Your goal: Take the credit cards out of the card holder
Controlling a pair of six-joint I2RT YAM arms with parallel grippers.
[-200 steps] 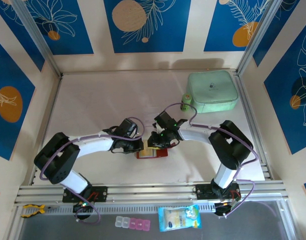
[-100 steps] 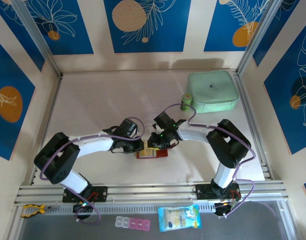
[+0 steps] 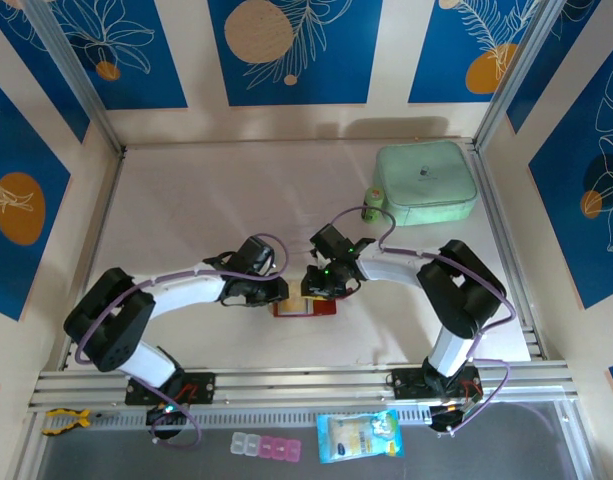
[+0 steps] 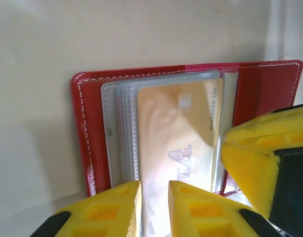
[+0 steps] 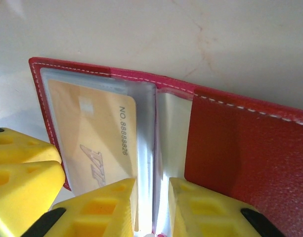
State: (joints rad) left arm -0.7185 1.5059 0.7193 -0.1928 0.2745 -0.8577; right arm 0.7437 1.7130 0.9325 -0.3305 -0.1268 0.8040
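The card holder, a red folding wallet, lies open on the table between my two grippers. Its clear sleeves fan out from the red cover. An orange-yellow credit card sits in the top sleeve, also seen from the right wrist. My left gripper points down over the card's near end, jaws a narrow gap apart, the card's face showing flat between them. My right gripper is part open around an upright clear sleeve leaf at the wallet's fold. Its yellow fingers show beside the card.
A mint-green case stands at the back right with a small green bottle beside it. The aluminium rail runs along the near edge. Past it lie a blue packet and small pill boxes.
My left gripper's jaws have parted a little over the card. The right gripper has shifted slightly and is still part open. The wallet has stayed put.
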